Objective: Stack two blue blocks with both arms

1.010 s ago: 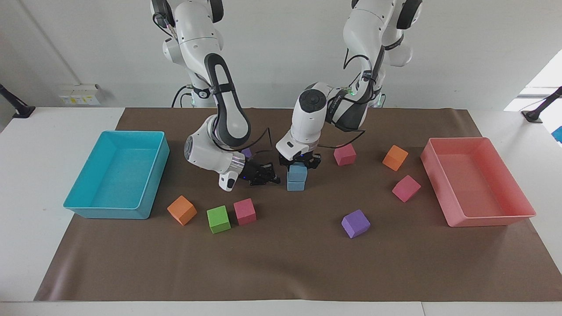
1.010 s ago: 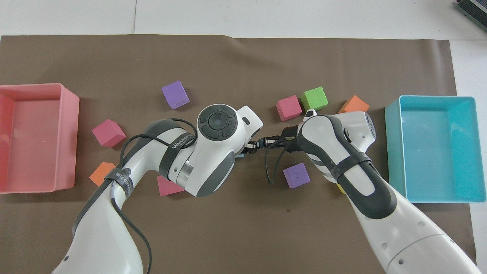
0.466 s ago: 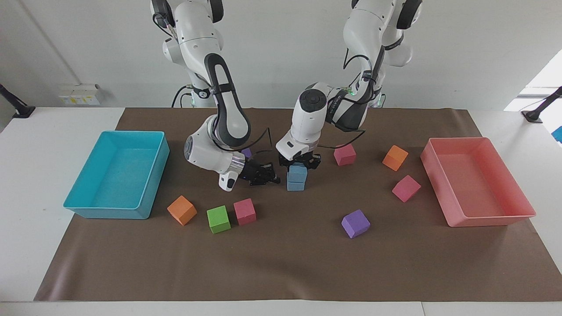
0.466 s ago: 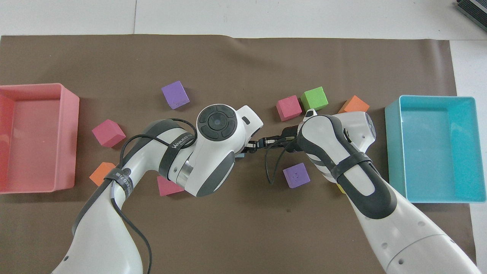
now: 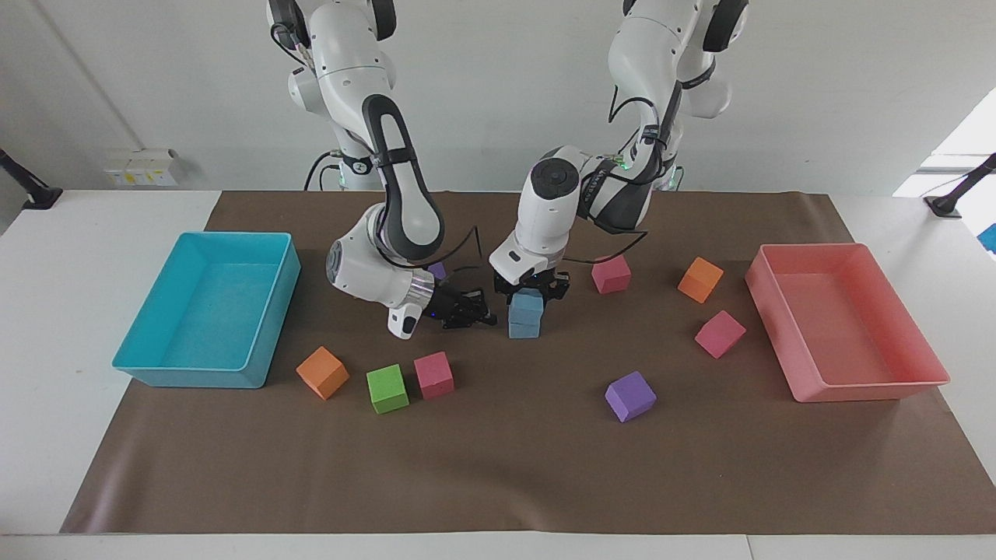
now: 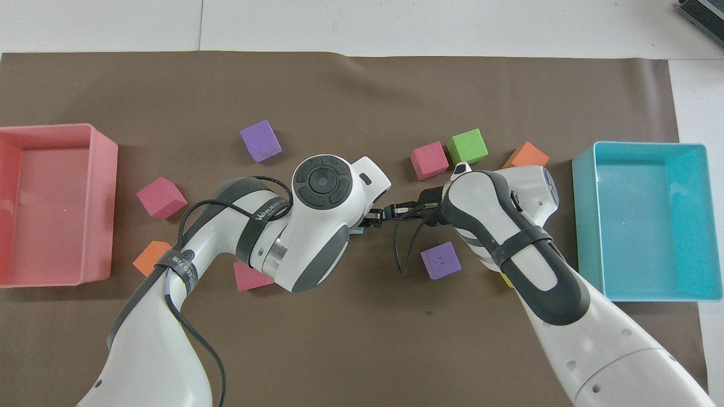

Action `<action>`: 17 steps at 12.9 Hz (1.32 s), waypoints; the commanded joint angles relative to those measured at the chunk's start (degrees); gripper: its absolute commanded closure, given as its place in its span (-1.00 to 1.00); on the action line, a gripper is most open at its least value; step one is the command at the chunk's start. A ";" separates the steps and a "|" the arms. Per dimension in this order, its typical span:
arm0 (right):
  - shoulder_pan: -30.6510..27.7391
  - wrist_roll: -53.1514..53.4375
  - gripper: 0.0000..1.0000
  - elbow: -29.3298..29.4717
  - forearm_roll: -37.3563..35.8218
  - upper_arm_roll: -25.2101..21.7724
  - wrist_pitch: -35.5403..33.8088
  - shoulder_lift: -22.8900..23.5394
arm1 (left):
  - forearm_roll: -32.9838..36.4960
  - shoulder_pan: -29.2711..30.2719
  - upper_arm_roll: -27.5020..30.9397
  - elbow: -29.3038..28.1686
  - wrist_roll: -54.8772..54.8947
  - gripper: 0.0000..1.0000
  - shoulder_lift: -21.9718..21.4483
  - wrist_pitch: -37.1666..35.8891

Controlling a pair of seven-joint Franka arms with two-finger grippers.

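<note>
Two blue blocks stacked near the middle of the brown mat [image 5: 498, 467]: upper block [image 5: 527, 303] resting on lower block [image 5: 524, 327], edges roughly in line. From overhead, only a sliver of blue [image 6: 356, 230] peeking out under the left arm's wrist.

Left gripper [image 5: 531, 292] pointing straight down over the stack, right at the top of the upper block. Gripping it or already loose: cannot tell.

Right gripper [image 5: 469, 313] low over the mat just beside the stack, toward the right arm's end of the table, pointing sideways at the blocks. Closed tight, holding nothing. Tip close to the left gripper in the overhead view [image 6: 390, 213].

Around the stack, loose cubes on the mat:
- orange cube [image 5: 322, 372], green cube [image 5: 387, 388] and pink cube [image 5: 433, 375] in a row, farther from the robots than the stack, toward the right arm's end
- purple cube [image 5: 630, 396], also farther from the robots, toward the left arm's end
- second pink cube [image 5: 720, 334], second orange cube [image 5: 699, 279] and third pink cube [image 5: 611, 274] toward the left arm's end
- second purple cube [image 5: 437, 270], mostly hidden by the right arm

Turquoise tray [image 5: 148, 365] at the right arm's end, pink tray [image 5: 856, 385] at the left arm's end.
</note>
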 commanded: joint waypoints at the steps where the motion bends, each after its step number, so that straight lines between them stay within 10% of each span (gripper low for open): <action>1: -0.19 -2.01 1.00 -0.62 1.66 0.30 0.72 -0.19 | 1.08 -0.64 0.54 -0.80 -0.82 -1.00 -0.26 1.08; 11: -0.46 -2.36 1.00 -0.45 1.13 0.21 0.54 -0.63 | 0.99 -0.38 0.54 0.34 -0.56 -1.00 -0.95 1.08; 17: -0.81 -1.40 1.00 -0.27 -6.22 -0.14 0.19 -2.65 | 0.38 6.81 0.98 1.40 1.54 -1.00 -14.20 -8.91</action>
